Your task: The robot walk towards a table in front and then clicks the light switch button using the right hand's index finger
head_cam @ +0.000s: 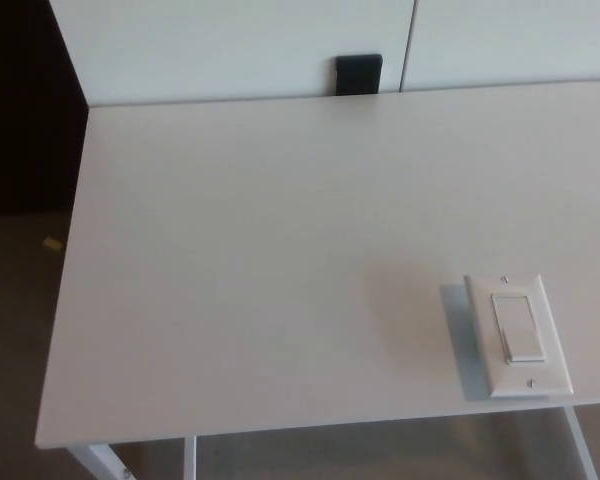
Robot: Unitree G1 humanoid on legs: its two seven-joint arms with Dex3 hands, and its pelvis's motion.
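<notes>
A white light switch plate [517, 335] with a rocker button [518, 328] lies flat on the white table [260, 260], near its front edge at the right. No part of either hand or arm shows in the head view.
A small black block [359, 74] stands at the table's back edge against white wall panels [230, 40]. The table's left edge borders dark floor [20, 300]. White table legs [105, 462] show below the front edge.
</notes>
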